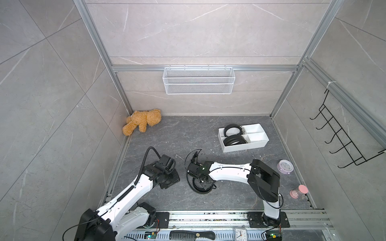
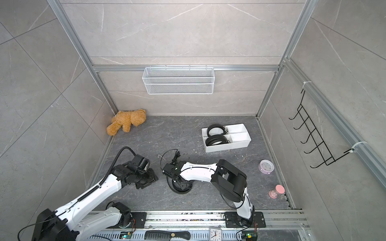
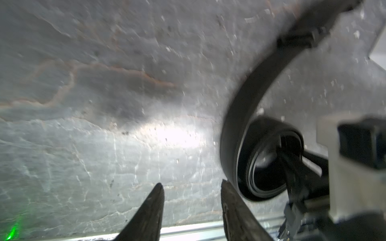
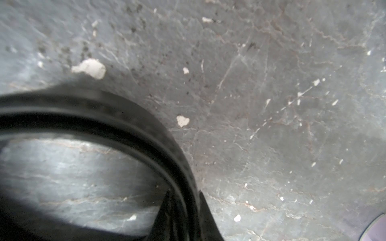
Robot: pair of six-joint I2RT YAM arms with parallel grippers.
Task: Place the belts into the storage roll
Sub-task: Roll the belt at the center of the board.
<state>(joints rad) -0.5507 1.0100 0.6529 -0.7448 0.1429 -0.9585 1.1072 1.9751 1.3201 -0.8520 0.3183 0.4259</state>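
Observation:
The storage roll [image 1: 258, 144] is a white divided tray at the back right of the floor. Two coiled black belts lie in its left compartments, one at the rear [image 1: 226, 127] and one at the front [image 1: 229, 141]. A third belt [image 1: 197, 189], loosely coiled, rests on the floor in the middle. My right gripper [image 4: 184, 195] is shut on this belt's [image 4: 146, 116] coil wall. The belt's [image 3: 246, 116] loose end curves upward away from the coil. My left gripper [image 3: 192, 184] stands open just beside the coil, with only bare floor between its fingers.
A brown teddy bear [image 1: 142, 122] lies in the back left corner. A white wire basket [image 1: 198, 80] hangs on the back wall and a black hook rack [image 1: 342, 137] on the right wall. A purple alarm clock [image 1: 285, 166] and a pink hourglass [image 1: 298, 191] stand at the right.

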